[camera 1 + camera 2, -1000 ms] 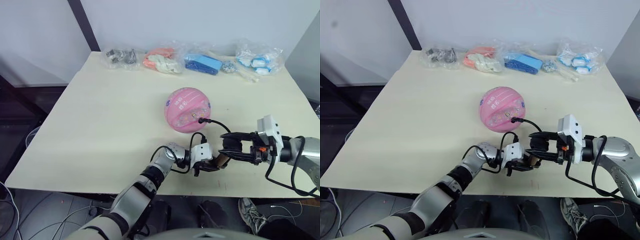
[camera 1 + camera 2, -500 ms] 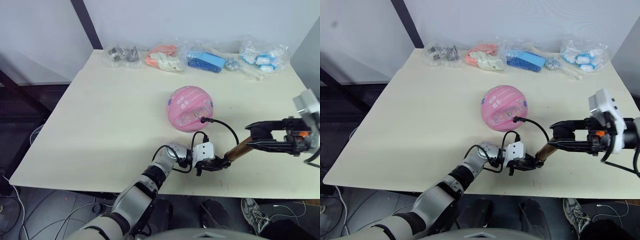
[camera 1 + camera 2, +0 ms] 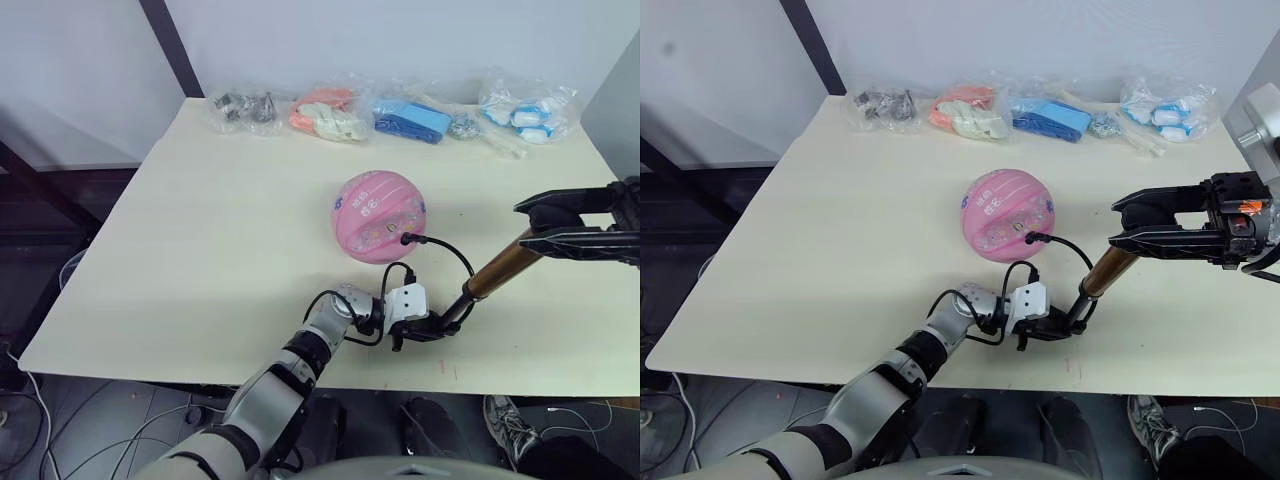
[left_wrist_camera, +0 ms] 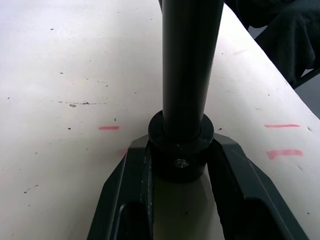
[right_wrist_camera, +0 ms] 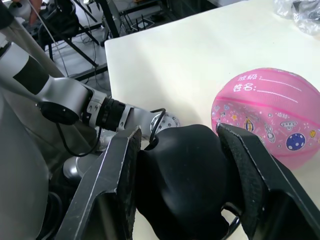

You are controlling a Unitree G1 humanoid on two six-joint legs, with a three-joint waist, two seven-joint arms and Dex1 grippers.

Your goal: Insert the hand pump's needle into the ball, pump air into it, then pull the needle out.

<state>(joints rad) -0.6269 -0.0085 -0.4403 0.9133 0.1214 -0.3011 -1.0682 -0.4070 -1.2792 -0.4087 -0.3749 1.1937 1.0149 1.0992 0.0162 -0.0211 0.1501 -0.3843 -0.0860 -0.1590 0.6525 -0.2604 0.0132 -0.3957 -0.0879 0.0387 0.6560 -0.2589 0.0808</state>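
Left gripper (image 3: 432,325) clamps the pump (image 3: 497,272) base, right gripper (image 3: 1130,225) grips the handle; push straight down, needle (image 3: 405,239) stays in ball (image 3: 378,216).

The pale cream surface (image 3: 200,240) carries the pink ball (image 3: 380,217) right of centre, a row of clear plastic bags (image 3: 390,115) along its far edge, and the hand pump (image 3: 470,292) propped near the front edge
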